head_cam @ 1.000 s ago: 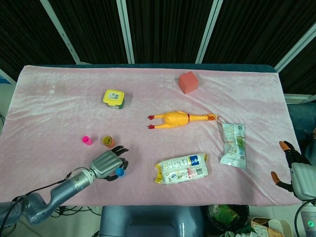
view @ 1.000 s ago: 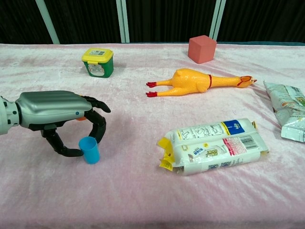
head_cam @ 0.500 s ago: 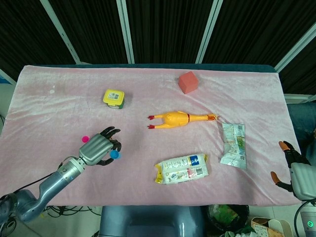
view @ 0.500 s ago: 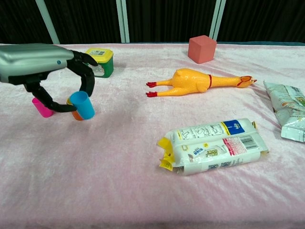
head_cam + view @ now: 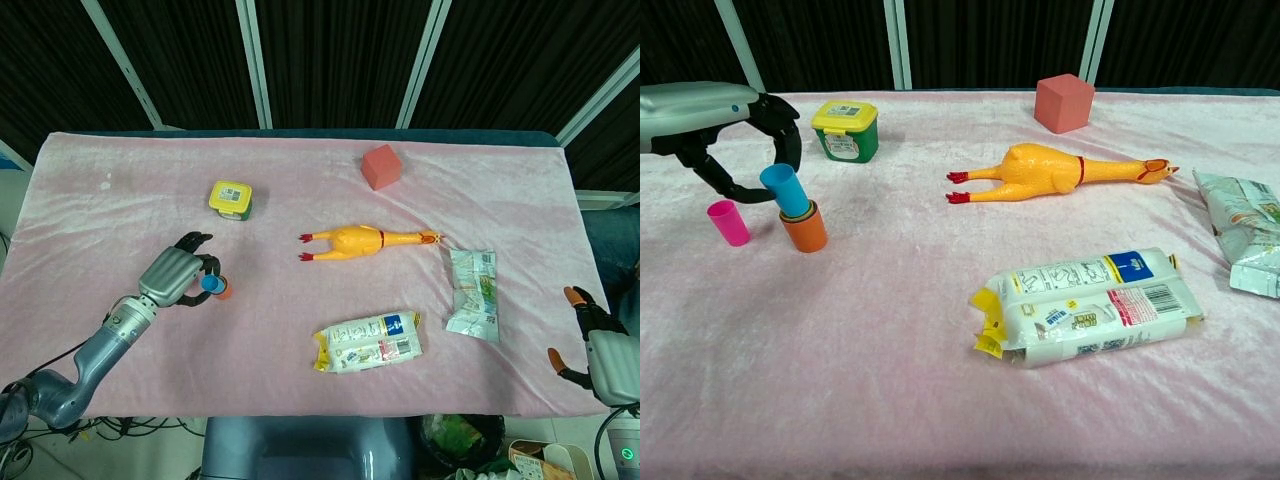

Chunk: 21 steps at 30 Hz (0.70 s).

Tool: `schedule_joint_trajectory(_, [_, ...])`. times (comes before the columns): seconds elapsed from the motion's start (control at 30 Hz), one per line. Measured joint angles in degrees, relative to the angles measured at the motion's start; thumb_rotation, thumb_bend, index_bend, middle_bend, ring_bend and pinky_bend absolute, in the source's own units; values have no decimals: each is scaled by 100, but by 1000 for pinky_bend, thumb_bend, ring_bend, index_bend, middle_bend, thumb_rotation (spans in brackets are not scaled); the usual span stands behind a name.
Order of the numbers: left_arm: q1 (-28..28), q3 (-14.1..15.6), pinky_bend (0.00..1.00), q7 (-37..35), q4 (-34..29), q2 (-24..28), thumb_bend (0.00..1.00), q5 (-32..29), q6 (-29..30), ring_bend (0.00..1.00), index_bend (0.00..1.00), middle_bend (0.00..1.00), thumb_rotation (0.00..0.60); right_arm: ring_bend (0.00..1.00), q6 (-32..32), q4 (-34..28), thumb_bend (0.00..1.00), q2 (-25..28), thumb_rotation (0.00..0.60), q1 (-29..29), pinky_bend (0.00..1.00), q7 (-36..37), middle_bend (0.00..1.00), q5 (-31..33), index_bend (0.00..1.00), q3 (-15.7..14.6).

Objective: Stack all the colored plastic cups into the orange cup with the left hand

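Note:
The orange cup stands on the pink cloth with a green rim showing inside its mouth. My left hand pinches the blue cup between thumb and a finger; the cup is tilted, its lower end at the orange cup's mouth. A pink cup stands upright just left of the orange one. In the head view the left hand covers the pink cup, and the blue cup sits over the orange cup. My right hand hangs off the table's right edge, fingers spread and holding nothing.
A green tub with a yellow lid stands behind the cups. A rubber chicken, a red cube, a white snack pack and a pale bag lie to the right.
The left hand lifted the blue cup off the cloth near the front edge and carried it back and leftward to the orange cup's mouth. The right hand stayed still.

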Motion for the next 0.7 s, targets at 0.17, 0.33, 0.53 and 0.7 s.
schedule_joint_trajectory(0.17, [-19,-25,94,-132,142,-99,358,63,10,73,533,512,600,161,0,4,263,-5,600,5,213,-4,56,-18,35,-4])
schedule_joint_trajectory(0.33, [-29,-1,94,-115,185,-124,358,34,-77,73,532,511,600,161,5,2,263,1,600,-2,214,7,55,-26,35,-12])
schedule_joint_trajectory(0.53, [-18,15,94,-88,232,-146,356,-28,-134,73,510,501,600,161,6,0,263,-3,600,-1,214,2,55,-34,35,-14])
schedule_joint_trajectory(0.7, [-18,25,81,-71,298,-163,233,-79,-210,19,285,313,600,160,4,-2,263,-6,600,1,213,-5,55,-26,35,-12])
